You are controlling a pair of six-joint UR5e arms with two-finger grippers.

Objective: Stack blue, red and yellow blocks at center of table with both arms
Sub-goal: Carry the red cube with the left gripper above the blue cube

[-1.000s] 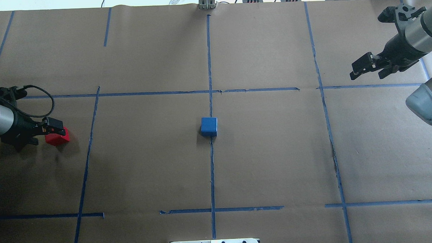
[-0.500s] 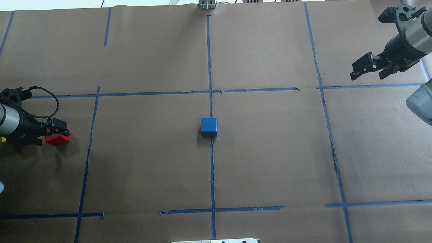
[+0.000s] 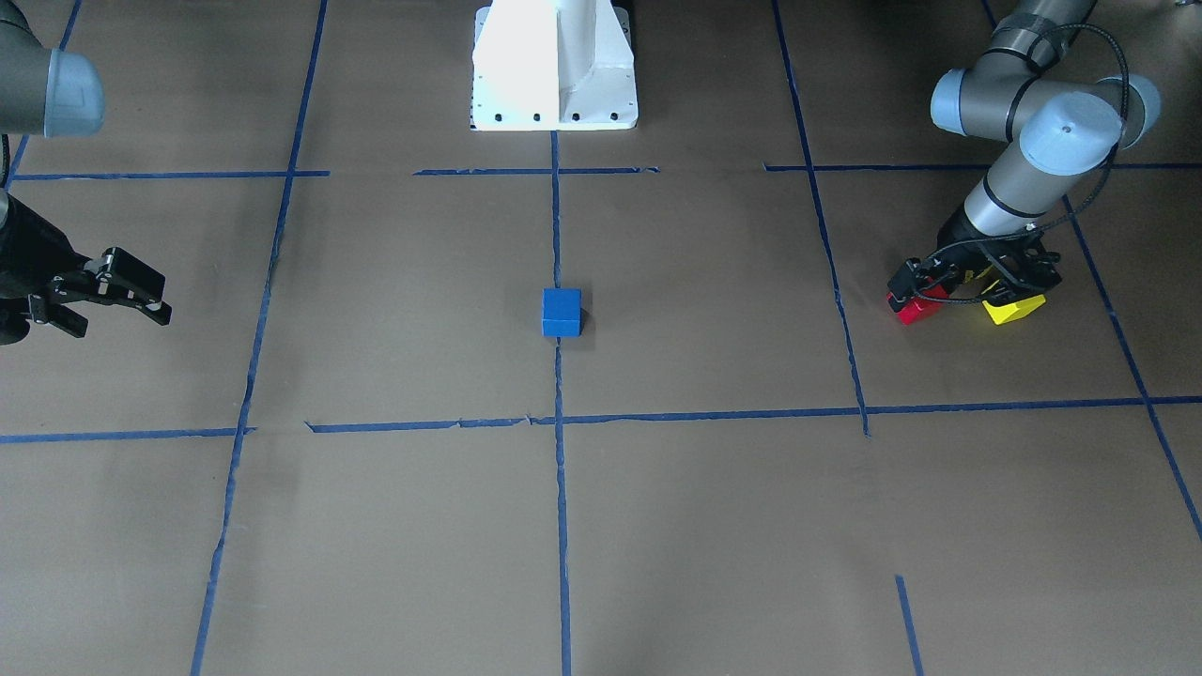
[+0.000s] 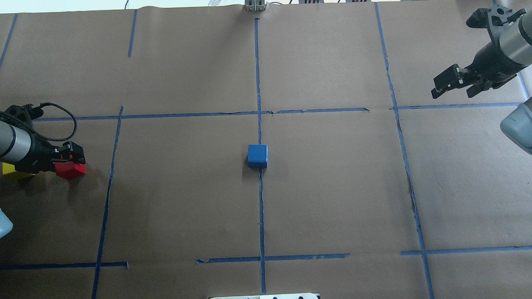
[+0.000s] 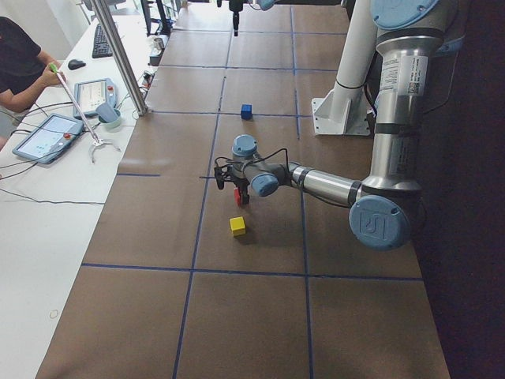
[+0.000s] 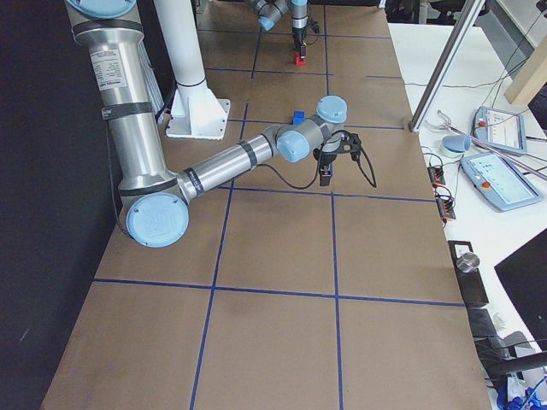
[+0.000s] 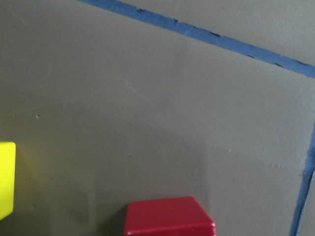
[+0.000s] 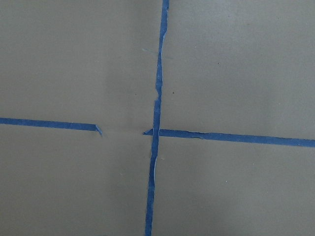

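Left gripper [image 4: 69,158] low over red block [image 4: 72,171], at left side of tabletop [image 4: 338,187]. Fingers apart, not clamped on it.
Red block: judged light, rigid, smooth-faced cube. Take by two opposite side faces, squarely, about mid-height, top kept level for stacking.
Yellow block [image 3: 1013,309] near red, not touching; likely same handling.
Blue block [image 4: 257,155] alone at centre, on tape line [image 4: 261,211]: stack base.
Right gripper [image 4: 456,86] far right, hovers, fingers apart, empty.
Count: one red, one yellow, one blue; none stacked.
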